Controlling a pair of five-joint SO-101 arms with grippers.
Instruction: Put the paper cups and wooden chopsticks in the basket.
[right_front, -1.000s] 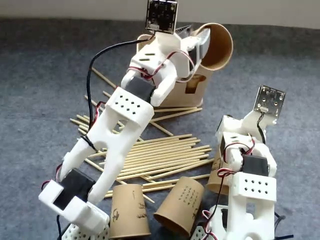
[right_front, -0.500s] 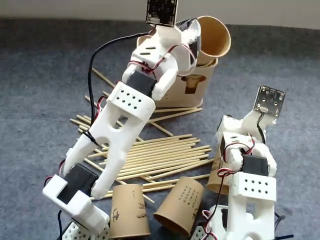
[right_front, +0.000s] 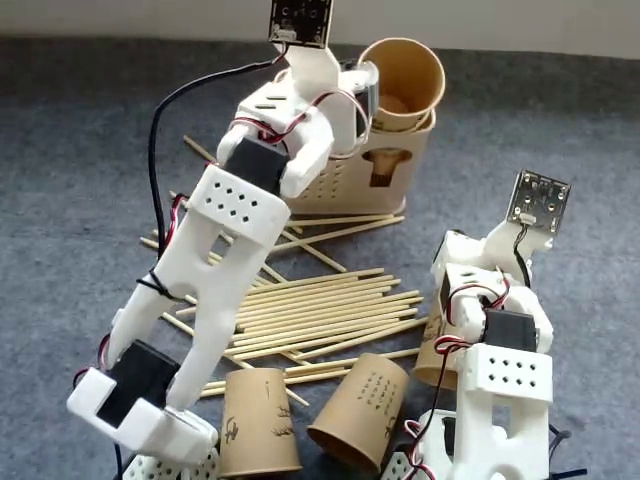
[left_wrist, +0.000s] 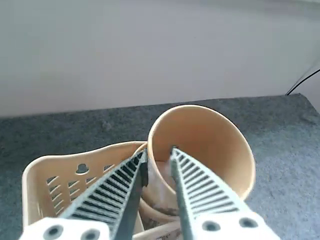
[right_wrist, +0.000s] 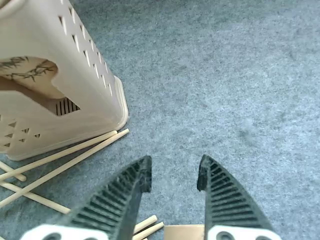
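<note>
Paper cup (left_wrist: 210, 145) is clamped by its rim in the left gripper (left_wrist: 157, 156), one finger inside and one outside, and is held tilted over the basket (right_front: 395, 175). The idle right gripper (right_wrist: 172, 175) hangs with jaws apart near the basket's corner.

Risk: the grip is thin. An off-centre release could tip the cup over the basket wall onto the wooden chopsticks (right_front: 320, 310).

Spare cups (right_front: 258, 420) lie on their sides on grey carpet (right_front: 80, 150), and a pale wall (left_wrist: 150, 45) stands behind.
</note>
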